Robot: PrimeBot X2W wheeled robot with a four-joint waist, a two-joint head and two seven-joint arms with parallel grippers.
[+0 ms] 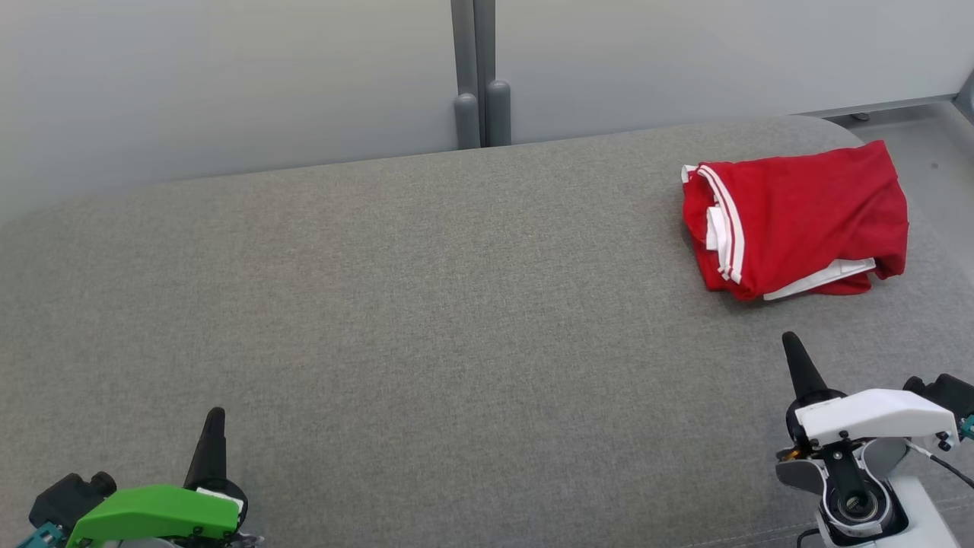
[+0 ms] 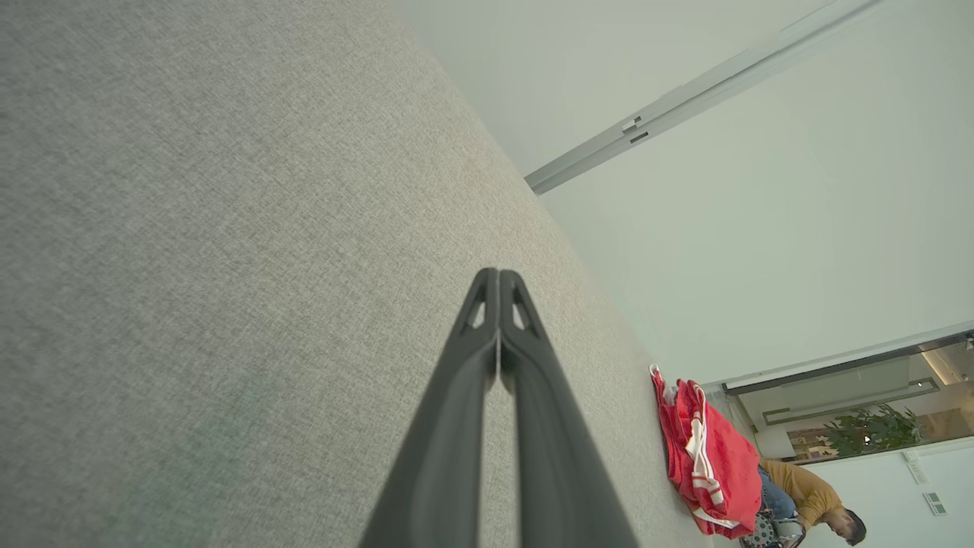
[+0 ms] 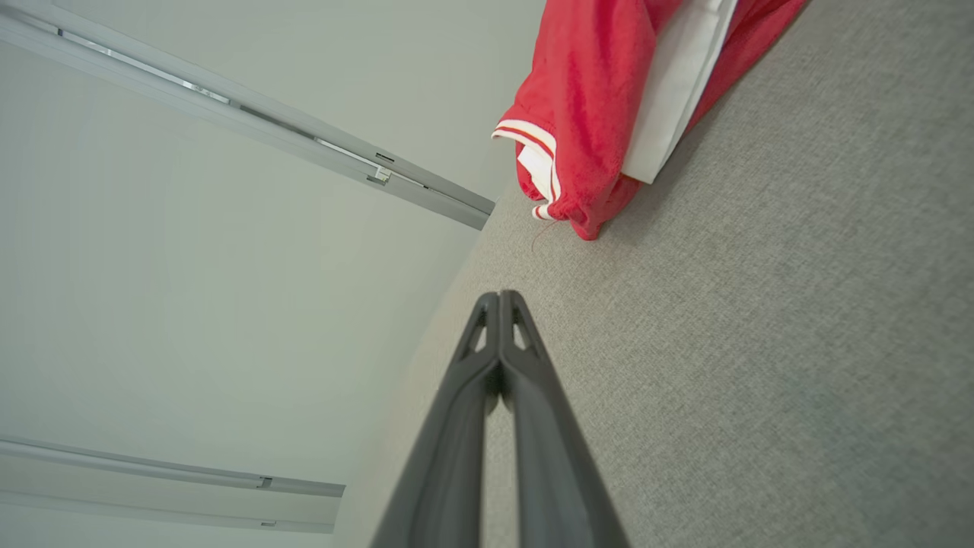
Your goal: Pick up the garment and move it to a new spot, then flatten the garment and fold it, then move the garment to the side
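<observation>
The bunched red cloth garment (image 1: 795, 221) with white stripes lies just ahead of the right tool (image 1: 791, 344), not touching; the left tool (image 1: 216, 417) is far from it; both tools are pressed together, empty

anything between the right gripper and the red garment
No, just bare grey upholstery between the right gripper and the red garment, in the head and right wrist views.
</observation>
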